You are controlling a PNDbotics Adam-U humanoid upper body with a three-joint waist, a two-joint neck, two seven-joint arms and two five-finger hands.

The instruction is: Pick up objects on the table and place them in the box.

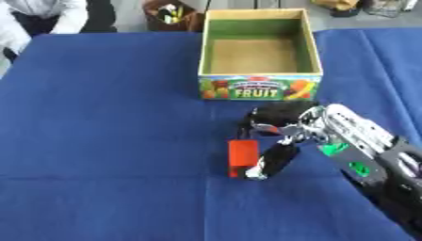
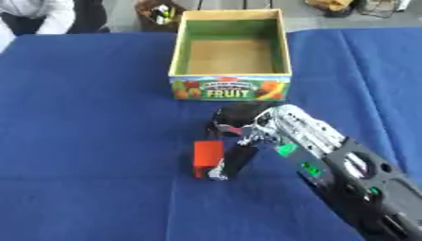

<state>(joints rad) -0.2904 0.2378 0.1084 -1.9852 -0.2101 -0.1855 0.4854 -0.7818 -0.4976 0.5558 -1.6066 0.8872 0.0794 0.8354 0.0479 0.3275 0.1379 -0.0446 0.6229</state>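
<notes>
- Your right hand (image 1: pixel 284 136) is low over the blue tablecloth (image 1: pixel 115 141), fingers beside the red block (image 1: pixel 241 154), touching it; whether it's actually gripped, you can't tell.
- Beyond them stands the "FRUIT" box (image 1: pixel 259 88).

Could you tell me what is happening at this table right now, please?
The robot's right hand reaches in from the lower right over the blue tablecloth and has its fingers beside a small red block. The block is in front of the open wooden box labelled FRUIT, which looks empty, so nothing has gone in yet. Whether the block is lifted off the cloth cannot be told. The left hand is not in view.
</notes>
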